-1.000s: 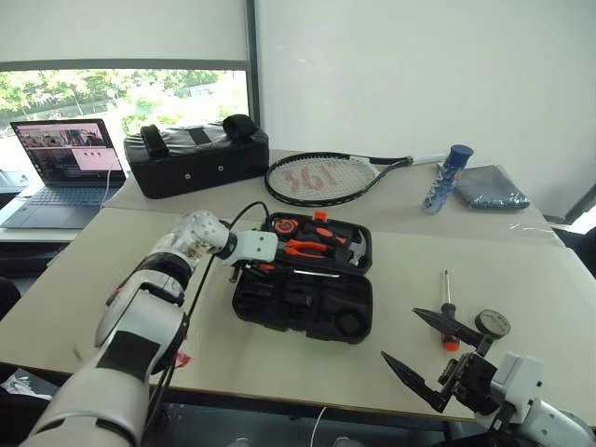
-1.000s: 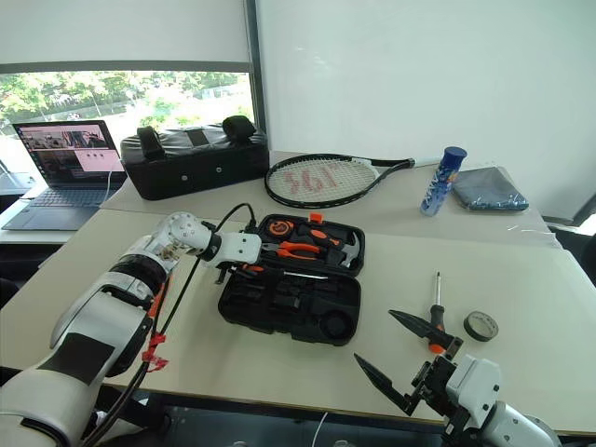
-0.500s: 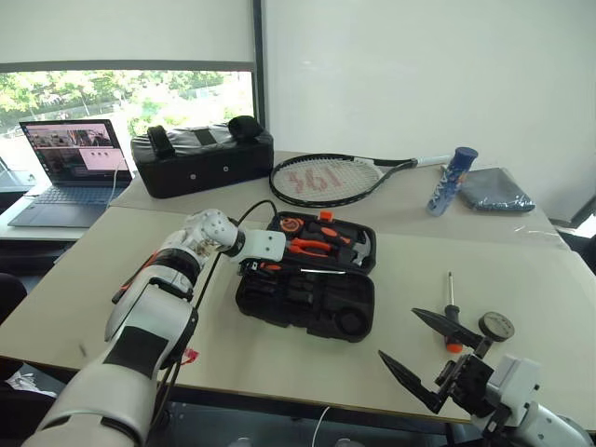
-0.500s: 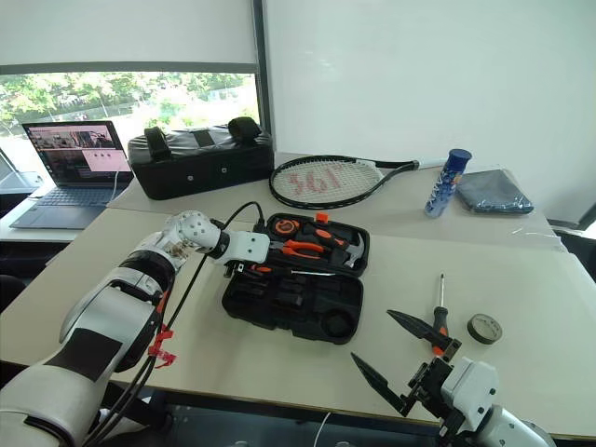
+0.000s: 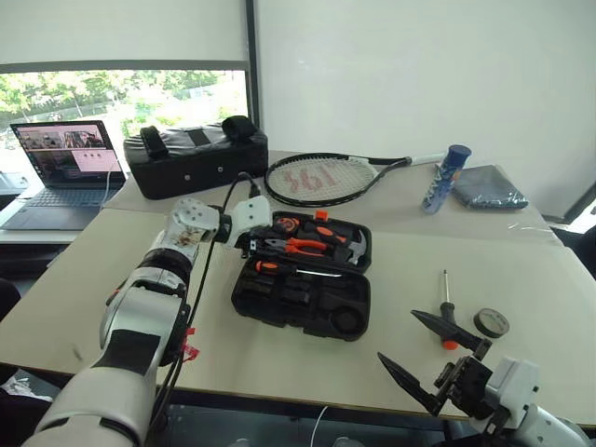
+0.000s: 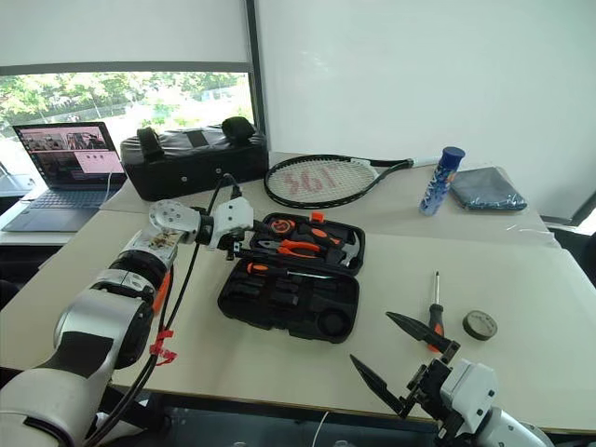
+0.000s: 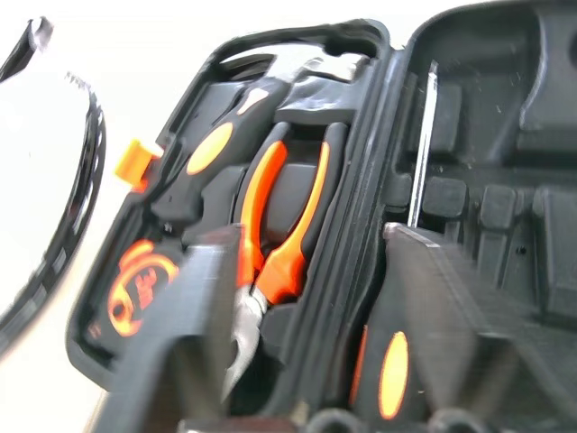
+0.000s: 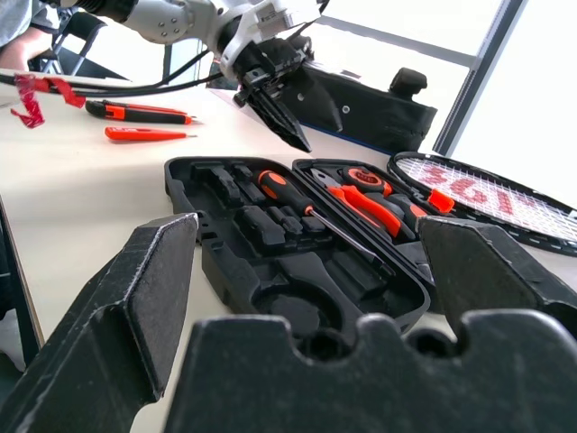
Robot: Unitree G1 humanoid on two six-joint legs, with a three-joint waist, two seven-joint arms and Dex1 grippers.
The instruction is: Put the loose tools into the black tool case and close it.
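The black tool case (image 5: 279,300) lies open mid-table, with pliers (image 7: 287,216), a hammer and a tape measure in its far half. One screwdriver (image 5: 293,269) lies in the near half. My left gripper (image 5: 258,243) hovers over the case's left end, open and empty. Near the table's front right, my right gripper (image 5: 399,337) is open and holds nothing. Just beyond it lie a loose screwdriver (image 5: 446,312) and a tape roll (image 5: 491,322). A utility knife (image 8: 135,112) and a slim orange tester (image 8: 144,134) lie on the table on the case's far side in the right wrist view.
A tennis racket (image 5: 326,177) and a black padded bag (image 5: 196,154) lie behind the case. A laptop (image 5: 65,168) sits on the far left table. A blue bottle (image 5: 445,177) and a grey cloth (image 5: 489,189) are at the back right.
My left gripper has lifted off the case's left end, away from the screwdriver handle lying in it, and has rolled. The right gripper has stayed still.
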